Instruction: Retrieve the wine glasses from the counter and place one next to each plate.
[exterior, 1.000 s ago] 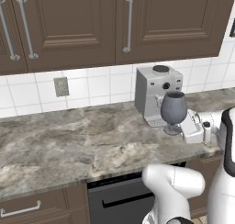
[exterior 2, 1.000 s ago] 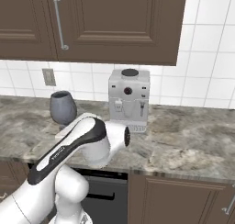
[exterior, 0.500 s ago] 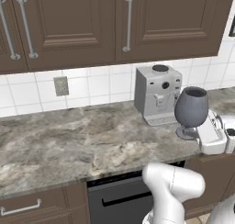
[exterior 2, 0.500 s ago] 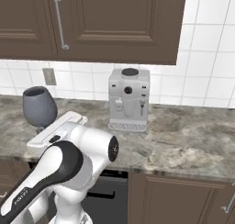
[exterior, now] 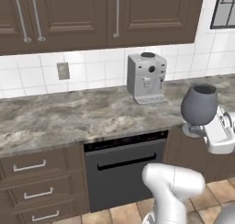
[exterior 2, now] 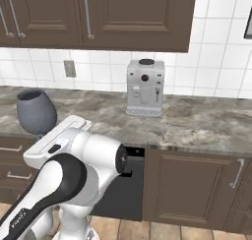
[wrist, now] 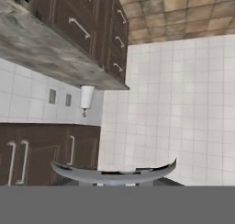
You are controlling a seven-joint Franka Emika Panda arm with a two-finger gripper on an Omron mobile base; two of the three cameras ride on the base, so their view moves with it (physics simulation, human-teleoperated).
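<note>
Grey goblet (exterior: 199, 104) is off the tabletop (exterior: 69, 115), carried upright, bowl up, foot beside the white hand. In the left base view it sits at 3 o'clock, past the tabletop's front edge and over the floor; in the right base view the same goblet (exterior 2: 35, 111) is at 9 o'clock. Fingers are at the stem, just above the foot, but the clamp itself is not visible; judged clenched on the stem, since the glass rides with the hand and nothing else supports it.

Coffee machine (exterior: 147, 77) stands at 12 o'clock on the tabletop against the white tiles, well apart from the glass. Hand view: glass foot (wrist: 114, 173) arcs across 6 o'clock.

Risks, judged:
- Tall bowl above a low grip: a fast swing or a base turn could tip or slip it.
- Glass is over bare floor; any slip means a drop.
- Neither plate nor the slimmer glass is in frame, so the set-down spot is unconfirmed.
</note>
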